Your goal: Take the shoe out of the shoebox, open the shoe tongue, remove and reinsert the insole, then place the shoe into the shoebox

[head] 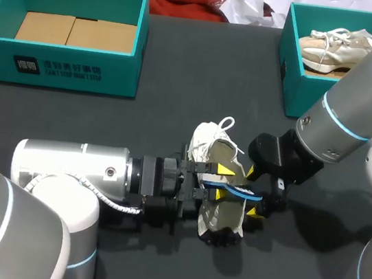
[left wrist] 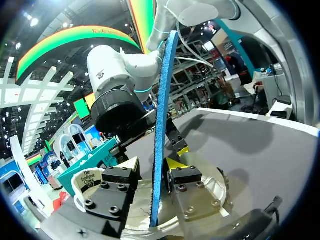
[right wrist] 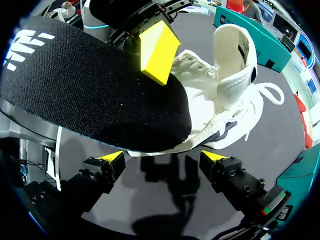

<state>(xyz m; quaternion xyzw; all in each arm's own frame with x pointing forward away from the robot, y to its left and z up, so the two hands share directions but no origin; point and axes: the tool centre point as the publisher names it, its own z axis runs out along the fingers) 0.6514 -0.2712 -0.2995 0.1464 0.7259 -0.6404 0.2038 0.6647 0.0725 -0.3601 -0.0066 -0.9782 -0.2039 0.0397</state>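
Observation:
A white shoe (head: 218, 147) lies on the dark table mid-front, also seen in the right wrist view as the white shoe (right wrist: 225, 95). An insole (head: 236, 187), black on top with a blue edge, sticks out of it toward the right. My left gripper (head: 222, 181) sits over the shoe's opening. In the left wrist view the insole (left wrist: 161, 125) stands on edge between that left gripper (left wrist: 154, 167), whose fingers (left wrist: 120, 180) are slightly apart with a gap on one side, so it is open. My right gripper (right wrist: 164, 161) is wide open just beneath the insole (right wrist: 90, 90), touching nothing.
A teal shoebox (head: 289, 71) at the back right holds a second pale shoe (head: 337, 50). Another teal box (head: 64, 70) with cardboard inside stands at the back left. Red cloth and white paper lie at the far edge.

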